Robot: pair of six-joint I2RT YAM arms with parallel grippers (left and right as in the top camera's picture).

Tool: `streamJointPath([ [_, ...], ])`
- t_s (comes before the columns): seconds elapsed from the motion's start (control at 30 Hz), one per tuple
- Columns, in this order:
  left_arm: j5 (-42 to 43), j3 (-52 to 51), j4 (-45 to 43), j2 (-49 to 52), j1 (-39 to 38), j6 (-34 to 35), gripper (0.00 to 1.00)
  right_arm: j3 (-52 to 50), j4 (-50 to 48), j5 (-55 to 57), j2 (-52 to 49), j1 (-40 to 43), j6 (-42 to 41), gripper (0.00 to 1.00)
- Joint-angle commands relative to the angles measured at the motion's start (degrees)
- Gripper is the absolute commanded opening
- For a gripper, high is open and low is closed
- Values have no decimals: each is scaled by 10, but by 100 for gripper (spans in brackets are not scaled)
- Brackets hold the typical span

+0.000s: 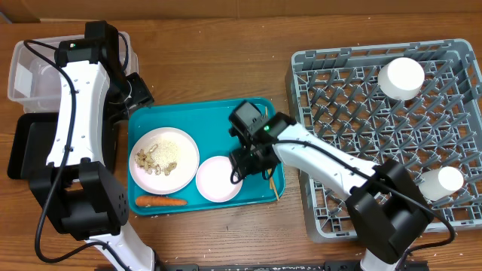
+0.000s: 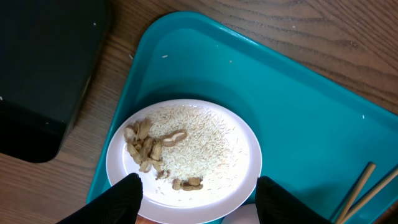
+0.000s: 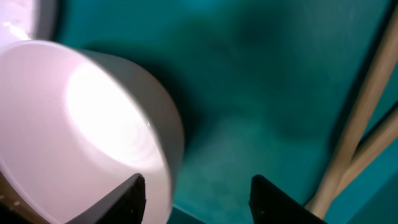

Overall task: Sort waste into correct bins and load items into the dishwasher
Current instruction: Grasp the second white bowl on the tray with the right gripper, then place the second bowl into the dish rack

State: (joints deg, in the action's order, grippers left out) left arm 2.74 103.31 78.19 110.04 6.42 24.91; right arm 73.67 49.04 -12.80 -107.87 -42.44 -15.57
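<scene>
A teal serving tray (image 1: 203,120) lies flat near the middle of the brown wooden table (image 1: 218,60).

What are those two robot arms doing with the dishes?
They're clearing a teal tray. The right gripper is down at the empty white bowl, jaws open around its rim. The left gripper hangs open above the plate of rice scraps. Two white dishes sit in the grey dish rack; chopsticks and a carrot wait.

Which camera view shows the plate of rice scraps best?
The left wrist view: the plate is close, its rice scraps distinct. Overhead shows it whole but small on the teal tray. The right wrist view shows the bowl and chopsticks instead.
</scene>
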Motion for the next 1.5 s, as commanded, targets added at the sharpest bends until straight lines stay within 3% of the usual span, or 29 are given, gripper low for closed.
streamJointPath([
  [0.0, -2, 3, 0, -22, -1, -9, 61, -32, -22, 12, 0, -7, -12, 44],
  [0.13, -2, 3, 0, -22, -1, -9, 61, -28, -27, 13, 1, -5, -12, 15],
  [0.23, -2, 3, 0, -22, -1, -9, 61, 3, -12, 34, 3, 3, -12, 4],
  [0.33, -2, 3, 0, -22, -1, -9, 61, 70, 40, 103, 13, 20, -12, 4],
  [0.57, -2, 3, 2, -22, -1, -9, 61, 280, 181, 419, 64, 99, -12, 4],
  [0.73, -2, 3, 2, -22, -1, -9, 61, 295, 202, 625, 95, 185, -72, 4],
  [0.93, -2, 3, -4, -22, -1, -9, 61, 238, 309, 855, 94, 320, -256, 4],
  [1.17, -2, 3, -4, -22, -1, -9, 61, 116, 285, 869, 94, 387, -286, 4],
  [1.47, -2, 3, -4, -22, -1, -9, 61, -43, 200, 795, 94, 357, -286, 4],
])
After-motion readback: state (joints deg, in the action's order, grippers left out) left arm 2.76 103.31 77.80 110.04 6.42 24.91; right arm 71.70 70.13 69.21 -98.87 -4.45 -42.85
